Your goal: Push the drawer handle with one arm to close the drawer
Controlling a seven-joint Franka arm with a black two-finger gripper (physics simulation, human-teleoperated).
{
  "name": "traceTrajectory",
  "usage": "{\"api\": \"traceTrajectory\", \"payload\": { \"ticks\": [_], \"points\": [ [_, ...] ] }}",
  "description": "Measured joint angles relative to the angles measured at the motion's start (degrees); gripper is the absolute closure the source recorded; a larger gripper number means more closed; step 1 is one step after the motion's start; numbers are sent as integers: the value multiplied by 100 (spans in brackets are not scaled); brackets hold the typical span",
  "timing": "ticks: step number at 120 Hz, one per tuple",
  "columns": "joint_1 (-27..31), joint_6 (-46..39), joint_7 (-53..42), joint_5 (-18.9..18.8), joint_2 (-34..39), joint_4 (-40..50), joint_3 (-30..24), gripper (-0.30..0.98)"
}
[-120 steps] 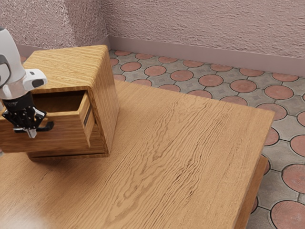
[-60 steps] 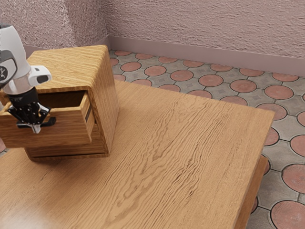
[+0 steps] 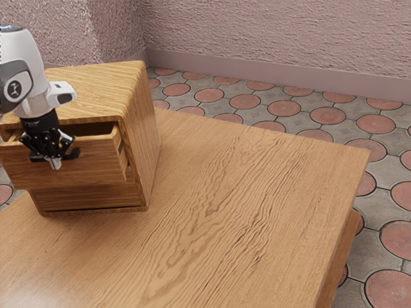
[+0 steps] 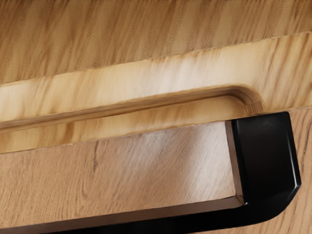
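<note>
In the exterior view my gripper (image 3: 55, 162) is at the drawer's front, its fingers together in front of the black handle (image 3: 72, 154). The wooden drawer (image 3: 96, 168) sticks partway out of the cabinet (image 3: 142, 135), with a narrow dark opening above its front. From the wrist view, the handle (image 4: 267, 163) appears close up, its bar running along the lower edge beside the pale wooden drawer front (image 4: 161, 73). Contact between fingertips and handle is too fine to tell.
The wooden table (image 3: 244, 212) extends toward the exterior view's right, beyond the cabinet's side. Patterned floor tiles (image 3: 327, 115) and a rough pink wall (image 3: 257, 32) lie behind.
The drawer has slid farther into the cabinet, narrowing the gap above its front. My gripper has moved along with it, toward the cabinet and slightly to the exterior view's right.
</note>
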State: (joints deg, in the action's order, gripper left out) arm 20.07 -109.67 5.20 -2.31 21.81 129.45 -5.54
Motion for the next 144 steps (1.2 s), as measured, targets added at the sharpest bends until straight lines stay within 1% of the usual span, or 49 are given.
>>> {"api": "traceTrajectory", "payload": {
  "ticks": [97,144],
  "points": [
    [119,-126,-40,-91,-883,-859,0,79],
    [145,-242,-50,-162,-1096,-1022,-2,78]
  ]
}}
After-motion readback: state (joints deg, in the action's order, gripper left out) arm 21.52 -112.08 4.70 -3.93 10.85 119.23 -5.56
